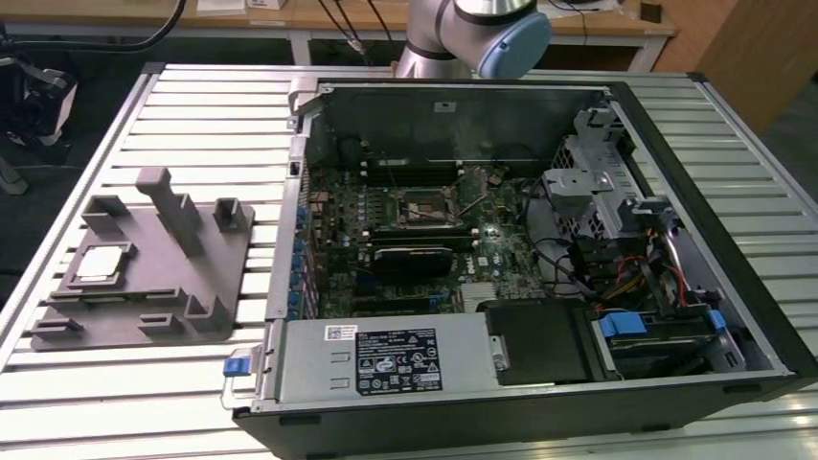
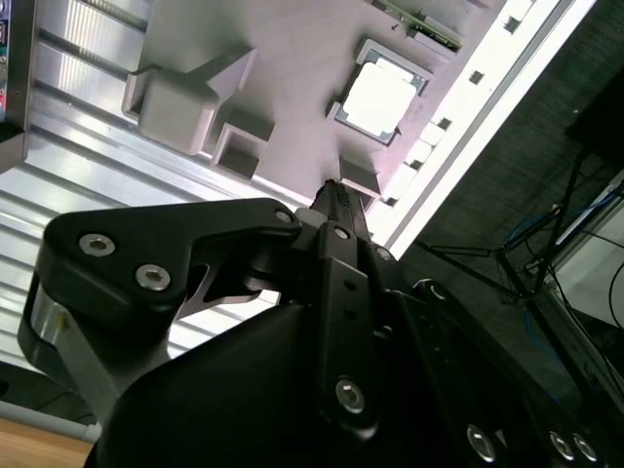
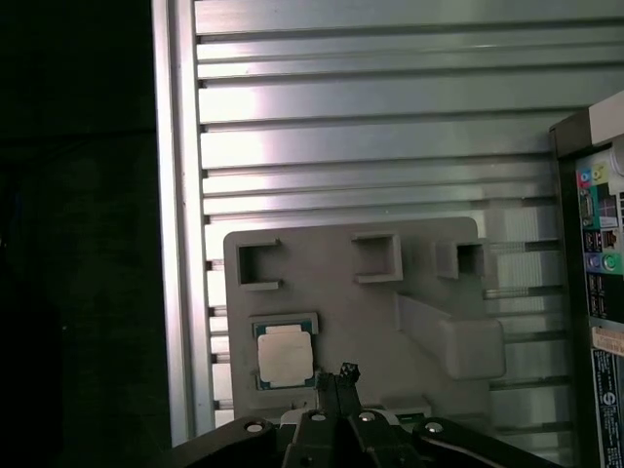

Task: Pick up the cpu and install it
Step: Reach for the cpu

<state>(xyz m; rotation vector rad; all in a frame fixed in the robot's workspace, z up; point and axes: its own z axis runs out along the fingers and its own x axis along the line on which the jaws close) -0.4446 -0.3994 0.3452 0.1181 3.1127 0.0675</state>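
The cpu point(image 1: 100, 264) is a small silvery square chip lying flat in a recess of the grey fixture tray point(image 1: 211, 287) on the exterior view's left. Both wrist views look down on it, the cpu point(image 2: 380, 95) bright in its pocket and the cpu point(image 3: 285, 356) with its pale rim. My gripper point(image 3: 343, 374) hovers over the tray just beside the chip and does not touch it. Its fingertips point(image 2: 334, 195) are pressed together with nothing between them. The dark square socket point(image 1: 422, 206) sits on the green motherboard inside the open computer case.
The open case point(image 1: 691, 240) lies on the slatted metal table point(image 1: 153, 402), with drive cages and cables on the exterior view's right and a power supply point(image 1: 383, 359) in front. Upright posts point(image 1: 167, 206) rise from the tray. The table edge point(image 3: 175, 244) runs close to the tray.
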